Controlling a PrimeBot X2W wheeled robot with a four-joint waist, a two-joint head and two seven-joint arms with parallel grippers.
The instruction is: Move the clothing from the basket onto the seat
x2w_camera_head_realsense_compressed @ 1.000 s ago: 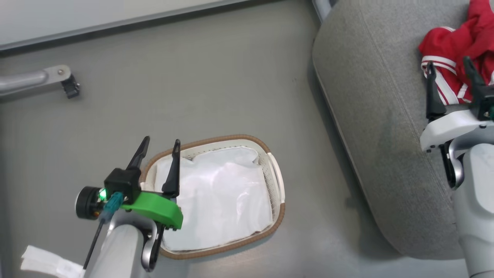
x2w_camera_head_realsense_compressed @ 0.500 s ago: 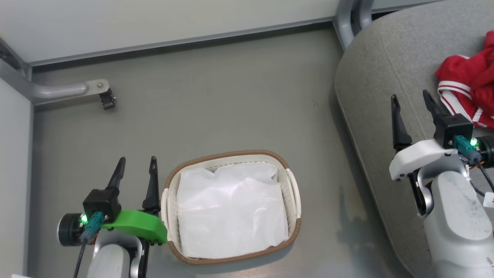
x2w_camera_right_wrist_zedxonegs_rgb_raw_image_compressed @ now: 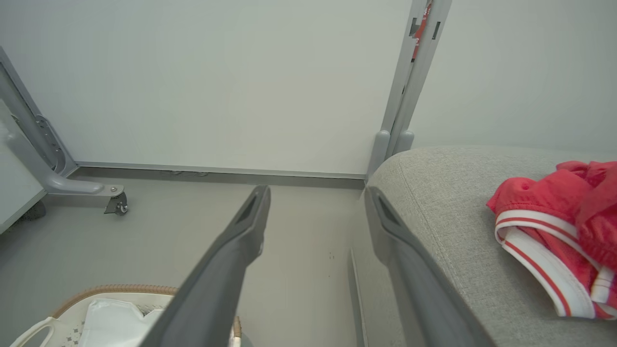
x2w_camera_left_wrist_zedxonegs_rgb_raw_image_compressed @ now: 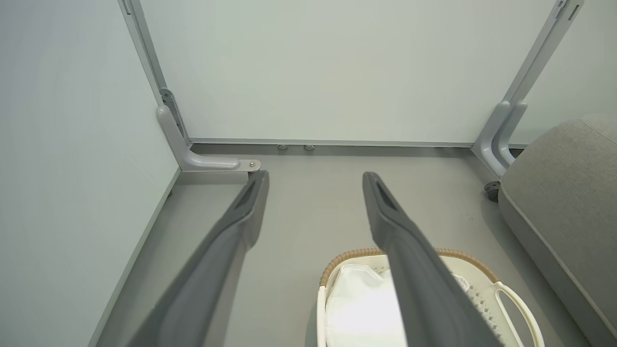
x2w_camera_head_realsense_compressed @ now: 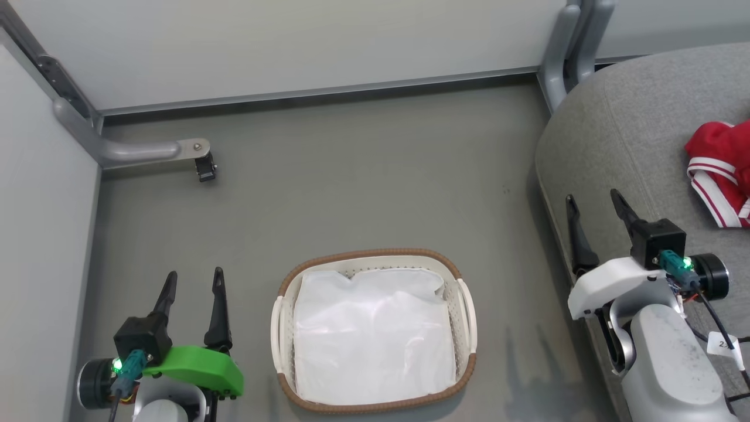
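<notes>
Red clothing [x2w_camera_head_realsense_compressed: 720,176] with white stripe trim lies on the grey seat [x2w_camera_head_realsense_compressed: 633,140] at the right edge; the right wrist view shows the clothing [x2w_camera_right_wrist_zedxonegs_rgb_raw_image_compressed: 564,226] on the seat [x2w_camera_right_wrist_zedxonegs_rgb_raw_image_compressed: 458,217] too. The cream basket [x2w_camera_head_realsense_compressed: 375,258] with a brown rim sits on the floor at the bottom centre, holding just a white cloth sheet [x2w_camera_head_realsense_compressed: 375,334]. My left gripper [x2w_camera_head_realsense_compressed: 193,281] stands open to the left of the basket, with nothing between its fingers. My right gripper [x2w_camera_head_realsense_compressed: 592,202] hangs open over the seat's left edge, apart from the clothing.
Pale wall panels close off the back and left. A grey metal bracket with a caster [x2w_camera_head_realsense_compressed: 202,164] sticks out at the back left, and a grey post [x2w_camera_head_realsense_compressed: 568,53] stands beside the seat. Bare grey floor [x2w_camera_head_realsense_compressed: 363,187] lies between basket and wall.
The head camera has lifted and pulled back, so the whole scene has shifted. My right gripper has drawn back from the clothing to the seat's edge. My left gripper has moved off the basket's rim to its left.
</notes>
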